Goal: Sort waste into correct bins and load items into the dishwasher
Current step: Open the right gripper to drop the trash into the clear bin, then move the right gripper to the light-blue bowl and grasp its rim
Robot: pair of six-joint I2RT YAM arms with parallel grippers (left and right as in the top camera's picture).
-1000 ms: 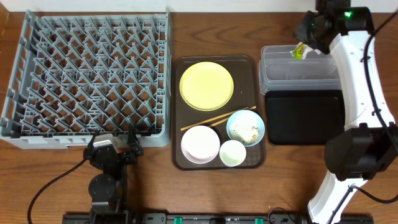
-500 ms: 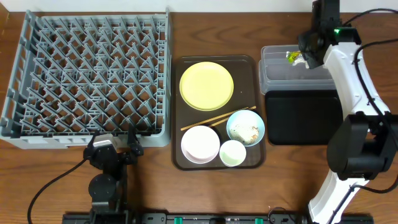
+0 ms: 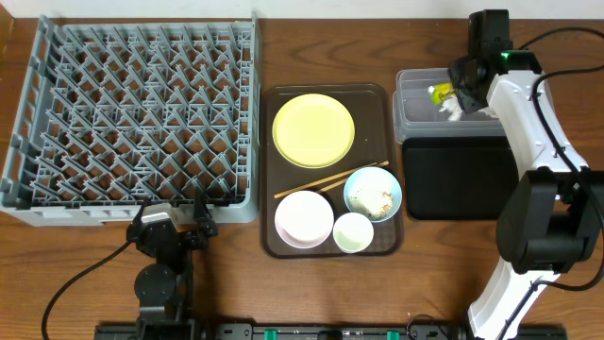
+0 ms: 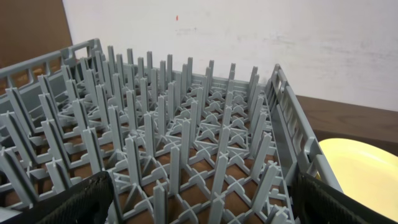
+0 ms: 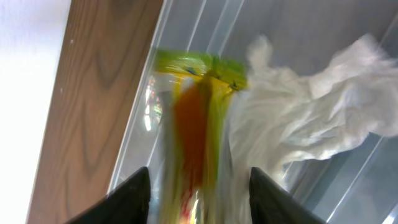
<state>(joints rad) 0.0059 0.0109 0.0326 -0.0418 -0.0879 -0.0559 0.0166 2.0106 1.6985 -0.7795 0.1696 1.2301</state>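
1. The right tool (image 5: 199,180) hangs over the clear tub (image 3: 413,127), which sits at the far right of the desk (image 3: 57,274), just behind the black tray (image 3: 462,179).
2. The snack wrapper (image 5: 198,118) sits between its 2 fingers, which stand part-way apart. The wrapper is blurred, so I cannot tell whether they are pinching it or have let it go.
3. The wrapper is within the tub's outline, in its far-left part. It is just beside the crumpled white paper (image 5: 311,124) lying in the tub.
4. The step in hand looks like dropping the wrapper into the tub.
   - Spread the fingers fully while they are over the tub floor, not over the rim.
   - Then lift straight up, so the thin film cannot cling to a finger and ride back out.
5. In the wrist view the wrapper's long axis runs along the tool's reach. Its green end points away from the fingers toward the tub floor, and the orange band is in the middle. Hanging end-on like this, it should fall inside the walls.
6. The left tool (image 4: 205,199) is open and empty, with its 2 fingers wide apart. It sits at the near edge of the dish rack (image 4: 186,124) on the left.
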